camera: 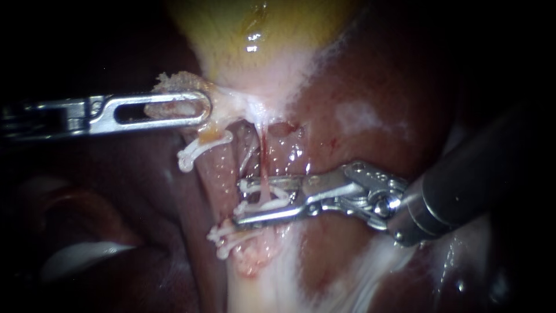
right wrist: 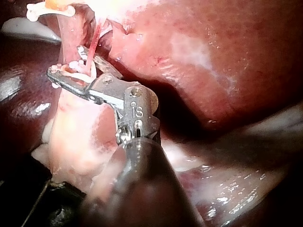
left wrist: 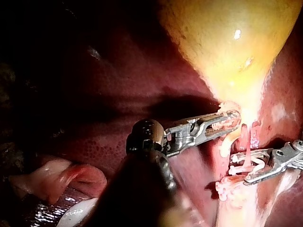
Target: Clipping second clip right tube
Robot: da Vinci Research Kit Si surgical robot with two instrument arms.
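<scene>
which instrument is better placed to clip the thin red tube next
Right: the right instrument holds a white clip in its jaws astride the thin red tube; the left instrument is shut on pale tissue.

- The gallbladder (camera: 255, 35) lies at the liver's (camera: 370, 104) far edge, with its neck between the left instrument's (camera: 202, 110) jaws.
- A thin tube (camera: 263, 153) runs down from that neck.
- The right instrument's (camera: 238, 202) jaws hold a clip (camera: 255, 188) across the tube (upper clip (camera: 200, 150) and lower clip (camera: 226, 237) sit to its left).
</scene>
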